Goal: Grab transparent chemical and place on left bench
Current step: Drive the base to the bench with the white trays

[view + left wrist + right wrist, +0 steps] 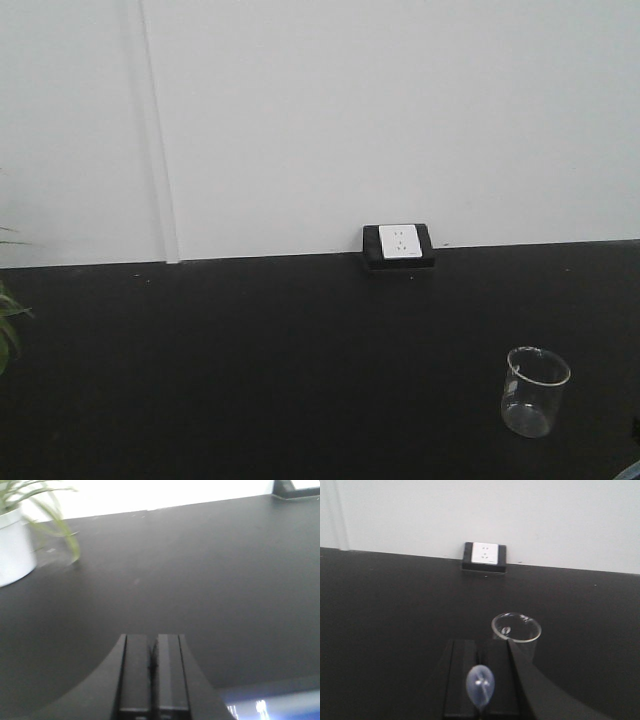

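The transparent chemical is a small clear glass beaker (535, 392) standing upright at the front right of a black worktop (250, 360). In the right wrist view the beaker (516, 630) stands just beyond my right gripper (481, 647), slightly to its right and apart from it. The right jaws are shut. A small translucent bluish bulb (480, 685) sits over their seam, and I cannot tell whether it is pinched. My left gripper (153, 645) is shut and empty, low over bare worktop. The left bench with white bins is out of view.
A white wall socket on a black block (398, 243) sits at the wall behind the beaker and also shows in the right wrist view (484, 554). A potted plant in a white pot (15, 545) stands at the far left, with leaves at the edge (5, 330).
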{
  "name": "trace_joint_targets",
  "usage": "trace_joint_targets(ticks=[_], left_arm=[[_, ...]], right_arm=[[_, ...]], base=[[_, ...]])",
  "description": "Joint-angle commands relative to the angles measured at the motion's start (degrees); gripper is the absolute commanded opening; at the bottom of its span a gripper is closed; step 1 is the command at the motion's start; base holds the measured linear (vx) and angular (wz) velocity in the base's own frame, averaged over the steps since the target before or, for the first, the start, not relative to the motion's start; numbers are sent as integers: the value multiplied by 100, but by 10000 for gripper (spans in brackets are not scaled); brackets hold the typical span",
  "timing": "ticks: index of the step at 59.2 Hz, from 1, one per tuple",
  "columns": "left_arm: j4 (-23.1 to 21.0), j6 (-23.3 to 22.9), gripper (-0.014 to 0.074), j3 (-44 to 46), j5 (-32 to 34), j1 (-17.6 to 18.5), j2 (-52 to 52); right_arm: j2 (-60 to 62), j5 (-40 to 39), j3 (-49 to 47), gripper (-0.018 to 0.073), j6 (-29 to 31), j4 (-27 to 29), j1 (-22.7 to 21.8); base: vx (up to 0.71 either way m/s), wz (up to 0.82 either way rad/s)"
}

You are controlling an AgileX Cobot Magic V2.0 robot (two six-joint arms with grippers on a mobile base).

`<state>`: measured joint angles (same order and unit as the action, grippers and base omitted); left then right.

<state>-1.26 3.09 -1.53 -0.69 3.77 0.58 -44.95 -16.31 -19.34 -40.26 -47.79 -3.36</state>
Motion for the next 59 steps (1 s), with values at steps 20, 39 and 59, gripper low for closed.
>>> trace_joint_targets(ticks=[20,39,59], left_arm=[[-4,-45,-3,-93,449,10,110],[-4,-45,-3,-93,449,10,110],[-4,-45,-3,-93,449,10,110]], right_arm=[[49,-325,-179,-3,8,97,-16],[49,-326,-179,-3,8,97,-16],[68,-327,-179,-3,8,97,-16]], base=[[-35,15],[-34,20],[-26,55]])
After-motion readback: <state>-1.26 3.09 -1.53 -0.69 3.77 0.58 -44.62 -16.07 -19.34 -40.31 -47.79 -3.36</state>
